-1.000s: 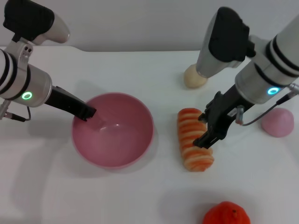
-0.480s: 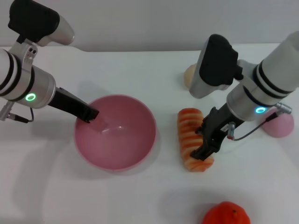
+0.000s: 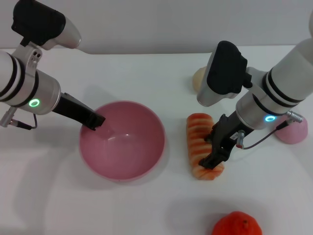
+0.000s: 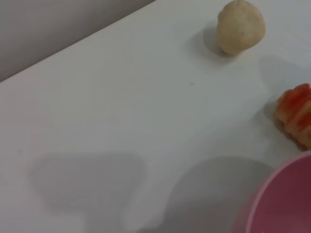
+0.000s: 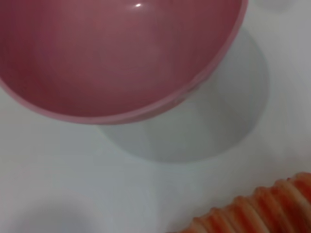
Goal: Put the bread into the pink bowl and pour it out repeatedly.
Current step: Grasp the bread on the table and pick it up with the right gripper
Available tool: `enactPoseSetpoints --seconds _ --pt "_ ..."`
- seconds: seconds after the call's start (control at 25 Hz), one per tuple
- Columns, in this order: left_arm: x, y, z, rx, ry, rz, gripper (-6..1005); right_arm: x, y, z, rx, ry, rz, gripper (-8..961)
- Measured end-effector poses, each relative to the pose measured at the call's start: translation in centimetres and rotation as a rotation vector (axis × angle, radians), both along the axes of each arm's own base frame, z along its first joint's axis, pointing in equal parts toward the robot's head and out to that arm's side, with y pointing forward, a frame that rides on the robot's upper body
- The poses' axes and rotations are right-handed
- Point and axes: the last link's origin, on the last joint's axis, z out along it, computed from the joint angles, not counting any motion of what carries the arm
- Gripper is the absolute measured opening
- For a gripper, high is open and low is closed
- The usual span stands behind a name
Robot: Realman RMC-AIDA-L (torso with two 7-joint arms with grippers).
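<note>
Spreading across the whole scene, the white table (image 3: 146, 73) carries everything, and the two arms reach in over it from either side. The pink bowl (image 3: 122, 141) is the biggest item, sitting upright left of centre with nothing in it; the left gripper (image 3: 93, 120) has its dark fingers clamped on the bowl's rim on the robot's left. The bread (image 3: 202, 146) lies flat on the table just beside the bowl on its right, outside it, its long axis running away from the robot. The right gripper (image 3: 215, 149) is down at the bread's right flank, one black finger (image 3: 213, 159) pressed against the striped crust near the roll's near end; whether the fingers are closed around the bread or only touching it I cannot tell, since the gripper body hides the far side. The right wrist view shows the bowl's rim and a strip of the ridged roll close under the camera. An orange fruit (image 3: 237, 224) sits at the near edge. A pink dome-shaped lump (image 3: 292, 130) rests at the far right, partly behind the right arm, and a small beige lump (image 3: 198, 79) stands behind the bread, half hidden by the arm.
</note>
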Motion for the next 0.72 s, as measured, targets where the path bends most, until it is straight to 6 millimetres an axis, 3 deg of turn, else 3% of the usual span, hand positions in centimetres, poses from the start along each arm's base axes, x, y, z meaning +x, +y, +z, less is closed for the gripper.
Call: enactPoseSetpoints --seconds 0.36,0.56,0.72 --pt "0.08 -0.03 -0.12 -0.003 0.002 -0.003 41 0.37 -0.01 -0.36 0.003 -0.017 0.025 646" --pt "0.06 -0.11 -0.21 -0.007 0.001 -0.003 41 0.63 -0.15 -0.51 0.000 -0.022 0.051 511" --pt "0.09 -0.19 -0.31 -0.012 -0.002 -0.003 41 0.71 -0.18 -0.57 0.001 -0.024 0.054 495"
